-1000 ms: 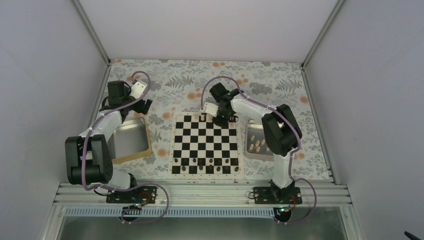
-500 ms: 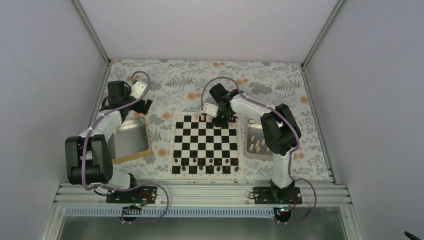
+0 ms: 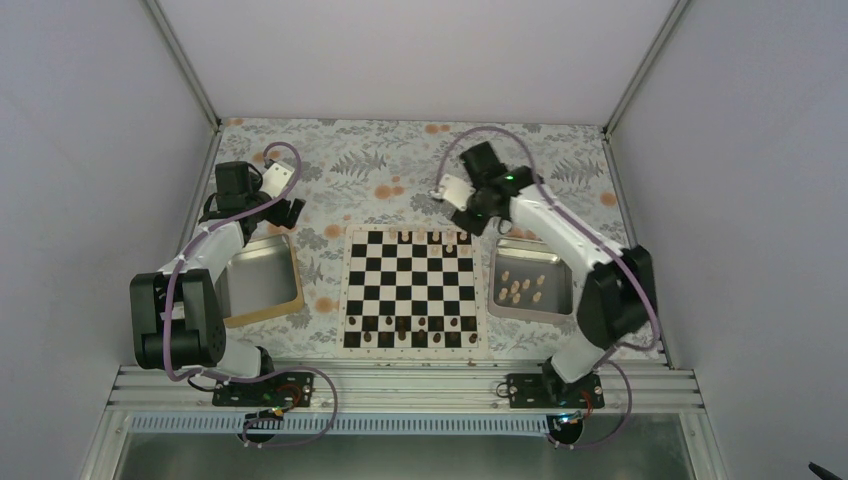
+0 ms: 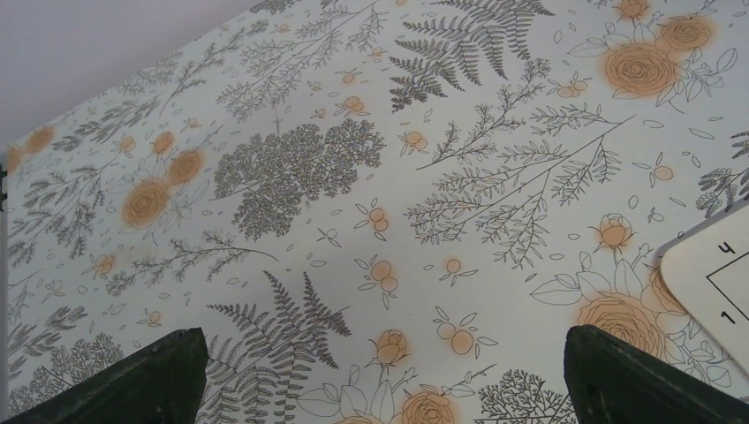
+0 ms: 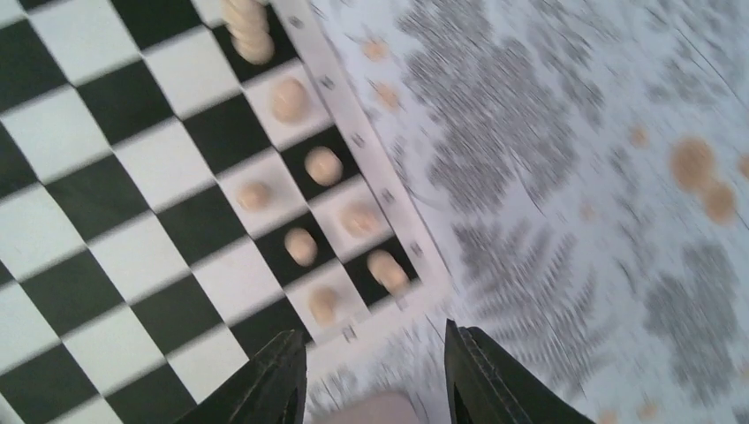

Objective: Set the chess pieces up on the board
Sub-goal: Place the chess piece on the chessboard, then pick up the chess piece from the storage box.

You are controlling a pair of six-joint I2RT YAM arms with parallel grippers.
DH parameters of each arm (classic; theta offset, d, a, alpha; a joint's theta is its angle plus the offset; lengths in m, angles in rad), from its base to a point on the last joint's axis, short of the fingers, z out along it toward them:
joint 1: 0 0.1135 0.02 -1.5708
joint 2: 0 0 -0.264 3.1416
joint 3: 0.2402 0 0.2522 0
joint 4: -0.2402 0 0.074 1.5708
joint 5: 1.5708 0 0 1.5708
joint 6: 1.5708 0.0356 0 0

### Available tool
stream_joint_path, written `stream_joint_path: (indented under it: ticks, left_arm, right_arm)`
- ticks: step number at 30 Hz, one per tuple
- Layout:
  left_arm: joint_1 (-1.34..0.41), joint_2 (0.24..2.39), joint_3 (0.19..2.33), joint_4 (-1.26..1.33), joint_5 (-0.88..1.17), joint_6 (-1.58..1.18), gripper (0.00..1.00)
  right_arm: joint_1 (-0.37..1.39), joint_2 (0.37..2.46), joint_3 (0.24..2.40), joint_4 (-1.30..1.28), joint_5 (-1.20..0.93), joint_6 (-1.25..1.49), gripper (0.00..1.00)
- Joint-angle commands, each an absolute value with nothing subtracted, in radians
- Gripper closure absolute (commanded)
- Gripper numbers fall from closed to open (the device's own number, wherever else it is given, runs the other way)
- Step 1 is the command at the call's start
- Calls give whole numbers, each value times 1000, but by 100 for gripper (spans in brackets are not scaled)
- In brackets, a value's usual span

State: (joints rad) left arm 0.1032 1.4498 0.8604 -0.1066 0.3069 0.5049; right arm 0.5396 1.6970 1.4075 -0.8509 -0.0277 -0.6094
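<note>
Chess pieces (image 5: pixel 300 246), motion-blurred, stand on the board (image 5: pixel 106 221) edge squares just beyond the right gripper (image 5: pixel 375 371), whose fingers are apart and seemingly empty. The left gripper (image 4: pixel 380 382) is spread wide, fingertips cropped.

The board (image 3: pixel 410 290) lies flat on the table (image 3: pixel 380 160), black and white checks inside a thin light border, with its far edge just on the near side of the right tool (image 3: pixel 462 212). The chess pieces (image 5: pixel 323 165) are small pale tan wooden men. They stand upright, one to a square, two rows deep at the board's far-right corner, directly ahead of the tool's parted fingers and clear of them. Blur hides which kinds they are. More pale pieces (image 3: pixel 520 288) lie loose in a steel tray (image 3: pixel 556 302), nearer than the tool and to its right.
</note>
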Motion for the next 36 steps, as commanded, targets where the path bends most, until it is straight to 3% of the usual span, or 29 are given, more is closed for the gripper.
stream_joint_path:
  ticks: [1, 7, 14, 25, 32, 36]
  left_arm:
    - [110, 1423, 880, -95, 312, 506, 0]
    - [110, 1424, 889, -103, 315, 502, 0]
    - [110, 1418, 892, -113, 319, 497, 0]
    - [110, 1411, 891, -117, 310, 494, 0]
    - [110, 1420, 891, -115, 307, 494, 0]
    - [110, 1426, 891, -115, 307, 496, 0]
  right_arm:
    - [414, 1586, 1293, -918, 32, -635, 58]
    - [283, 1479, 1134, -937, -4, -678, 57]
    - [267, 1467, 982, -904, -39, -663, 56]
    - [268, 1498, 920, -835, -77, -667, 56]
    - [265, 1542, 917, -790, -71, -668, 61]
    - [262, 1563, 918, -783, -65, -669, 68]
